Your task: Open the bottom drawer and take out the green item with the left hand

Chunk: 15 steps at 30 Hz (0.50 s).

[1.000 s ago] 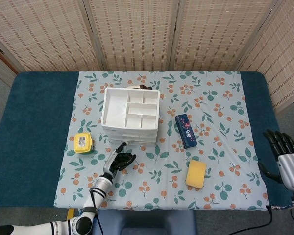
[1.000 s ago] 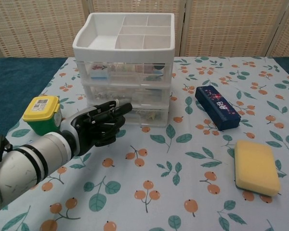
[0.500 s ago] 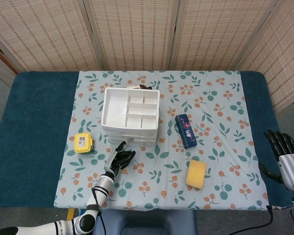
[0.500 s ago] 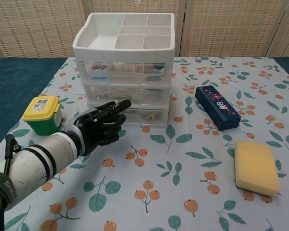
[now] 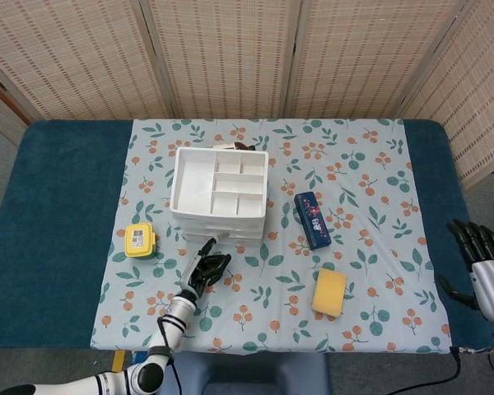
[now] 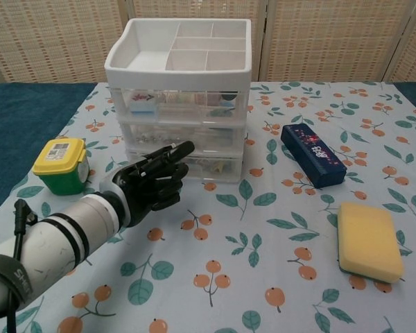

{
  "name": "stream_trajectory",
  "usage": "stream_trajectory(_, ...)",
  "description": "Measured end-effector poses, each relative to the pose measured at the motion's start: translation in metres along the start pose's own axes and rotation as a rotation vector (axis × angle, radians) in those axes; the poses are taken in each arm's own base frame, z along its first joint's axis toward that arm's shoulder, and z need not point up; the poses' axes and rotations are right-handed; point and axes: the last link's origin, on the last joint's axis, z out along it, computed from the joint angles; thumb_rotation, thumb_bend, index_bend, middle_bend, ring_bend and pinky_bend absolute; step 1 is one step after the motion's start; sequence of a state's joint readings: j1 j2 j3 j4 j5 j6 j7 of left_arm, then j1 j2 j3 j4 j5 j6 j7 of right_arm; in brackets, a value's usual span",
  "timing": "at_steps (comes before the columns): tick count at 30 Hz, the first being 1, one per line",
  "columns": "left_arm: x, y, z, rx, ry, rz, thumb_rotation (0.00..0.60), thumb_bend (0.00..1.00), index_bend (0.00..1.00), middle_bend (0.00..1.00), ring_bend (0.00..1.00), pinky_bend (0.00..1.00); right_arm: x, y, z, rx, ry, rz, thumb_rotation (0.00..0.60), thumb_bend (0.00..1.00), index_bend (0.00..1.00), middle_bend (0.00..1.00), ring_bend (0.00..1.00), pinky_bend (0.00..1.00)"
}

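Three closed drawers are seen in the white drawer unit [image 6: 178, 104], and the bottom drawer [image 6: 187, 165] is approached by the left hand [image 6: 152, 182], whose dark fingers [image 6: 172, 152] are held loosely apart with nothing between them, their tips just in front of that drawer; whether it is touched cannot be told, and no green item can be made out through the clear drawer front. Well to the right of the unit, past the blue box [image 6: 312, 155] and the yellow sponge [image 6: 369, 240], the right hand [image 5: 480, 271] is held at the table edge [image 5: 445, 132] with fingers spread and nothing gripped, while a yellow-lidded green container [image 6: 61, 164] is set left of the unit
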<state>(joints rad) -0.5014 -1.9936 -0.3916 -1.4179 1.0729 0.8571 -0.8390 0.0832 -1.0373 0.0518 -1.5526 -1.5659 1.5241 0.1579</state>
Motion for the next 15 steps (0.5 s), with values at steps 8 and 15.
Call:
stream_trajectory(8, -0.0023, 0.0052, 0.0088, -0.006, -0.001, -0.011, 0.6, 0.28, 0.19, 0.81, 0.92, 1.0, 0.0008, 0.0011, -0.0003, -0.005, 0.0, -0.003, 0.6, 0.33, 0.0, 0.04, 0.0, 0.0)
stream_trajectory(15, -0.0041, 0.0035, 0.0083, -0.004, 0.001, -0.014, 0.6, 0.28, 0.2, 0.82, 0.92, 1.0, 0.0008, 0.0024, -0.0013, -0.011, -0.001, -0.003, 0.6, 0.33, 0.0, 0.04, 0.0, 0.0)
